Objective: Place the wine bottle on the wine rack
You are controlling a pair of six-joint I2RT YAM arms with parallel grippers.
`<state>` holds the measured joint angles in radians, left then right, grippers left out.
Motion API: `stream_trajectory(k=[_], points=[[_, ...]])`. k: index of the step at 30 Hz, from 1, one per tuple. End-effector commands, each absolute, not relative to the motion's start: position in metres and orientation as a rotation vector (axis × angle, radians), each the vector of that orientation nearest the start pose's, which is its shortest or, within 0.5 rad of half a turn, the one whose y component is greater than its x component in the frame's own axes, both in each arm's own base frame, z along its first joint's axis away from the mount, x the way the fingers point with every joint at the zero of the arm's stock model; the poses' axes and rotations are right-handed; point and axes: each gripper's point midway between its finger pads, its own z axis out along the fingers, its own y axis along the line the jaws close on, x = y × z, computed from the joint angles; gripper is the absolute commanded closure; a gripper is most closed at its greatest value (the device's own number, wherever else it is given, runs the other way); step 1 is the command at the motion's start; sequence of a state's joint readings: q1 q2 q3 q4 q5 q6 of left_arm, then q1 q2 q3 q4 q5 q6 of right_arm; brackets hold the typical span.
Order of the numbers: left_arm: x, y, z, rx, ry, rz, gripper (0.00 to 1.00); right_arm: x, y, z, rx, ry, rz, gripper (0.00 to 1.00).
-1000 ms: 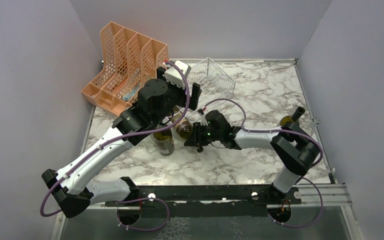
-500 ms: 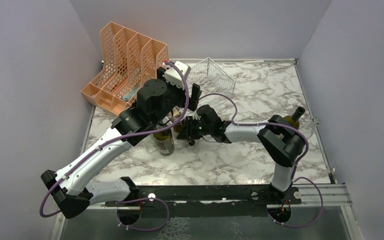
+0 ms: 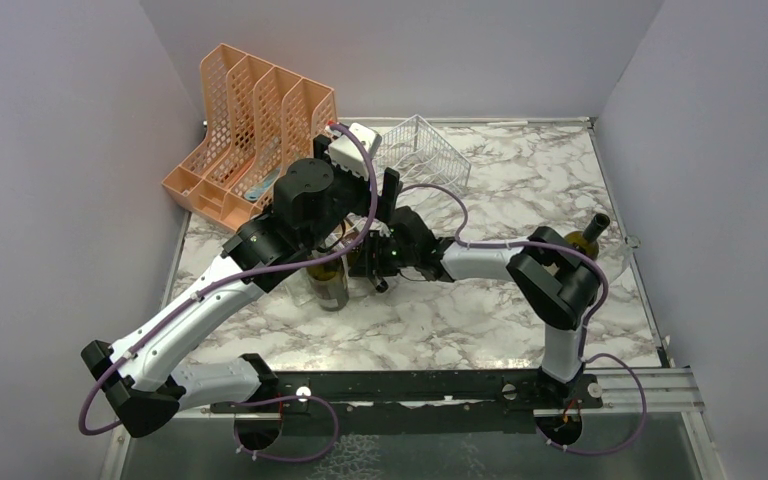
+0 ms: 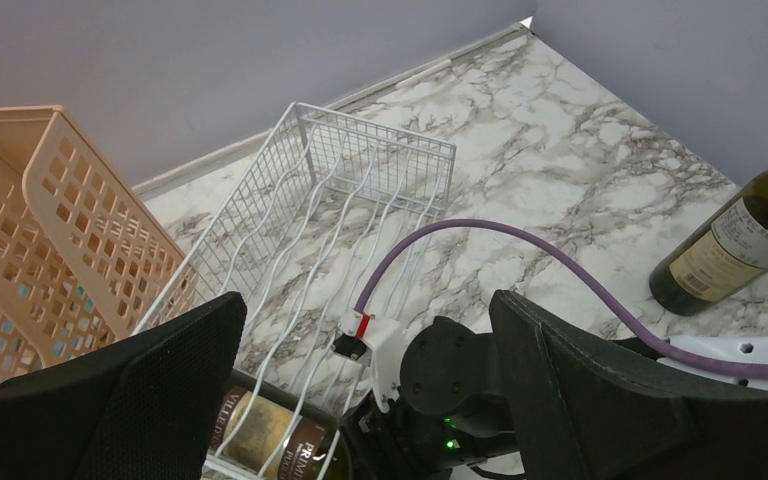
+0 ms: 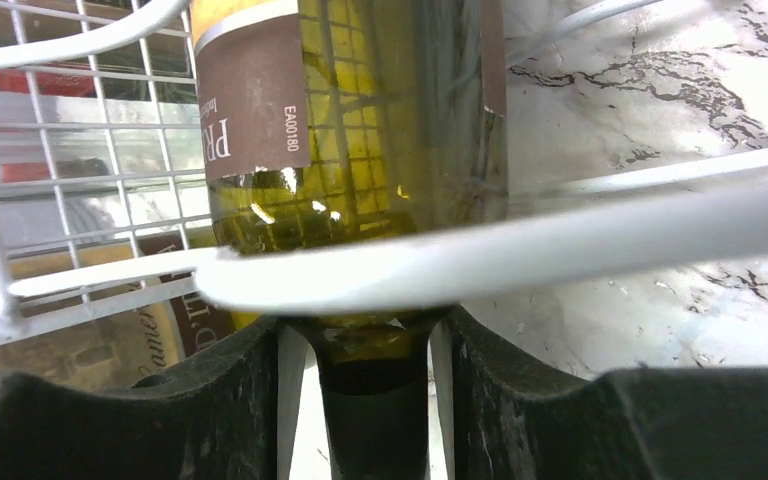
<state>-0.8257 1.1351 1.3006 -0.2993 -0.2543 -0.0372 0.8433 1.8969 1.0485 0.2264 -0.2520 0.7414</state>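
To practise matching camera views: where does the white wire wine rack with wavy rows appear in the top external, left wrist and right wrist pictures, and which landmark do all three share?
Top external: the white wire wine rack sits at back centre.
Left wrist: the rack runs from upper centre down to the bottom left.
Right wrist: only its wires show, crossing the picture close up.
Shared landmark: the grey-veined white marble tabletop.
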Motion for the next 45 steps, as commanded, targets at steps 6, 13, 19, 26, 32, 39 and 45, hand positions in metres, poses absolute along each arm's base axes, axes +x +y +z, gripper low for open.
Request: stream_trajectory(k=[6, 13, 19, 26, 32, 39, 45], points=[[0.281, -0.24, 0.4, 0.462, 1.608, -0.436, 0.01, 0.297, 0.427, 0.086, -0.264, 2.288, 1.091, 0.42], [0.281, -0.234, 0.402, 0.452, 1.605, -0.417, 0.01, 0.301, 0.405, 0.101, -0.208, 2.284, 0.98, 0.27], [0.281, -0.224, 0.416, 0.432, 1.586, -0.383, 0.01, 0.297, 0.386, 0.129, -0.214, 2.23, 0.932, 0.23], [0.279, -0.207, 0.454, 0.378, 1.515, -0.342, 0.01, 0.284, 0.359, 0.161, -0.351, 2.14, 0.862, 0.25], [0.277, -0.178, 0.48, 0.271, 1.47, -0.274, 0.01, 0.239, 0.365, 0.211, -0.737, 1.872, 1.046, 0.28], [0.269, -0.147, 0.483, 0.169, 1.459, -0.213, 0.01, 0.214, 0.387, 0.256, -0.897, 1.666, 1.137, 0.29], [0.253, -0.115, 0.503, 0.111, 1.406, -0.171, 0.01, 0.214, 0.421, 0.28, -0.96, 1.584, 1.168, 0.29]])
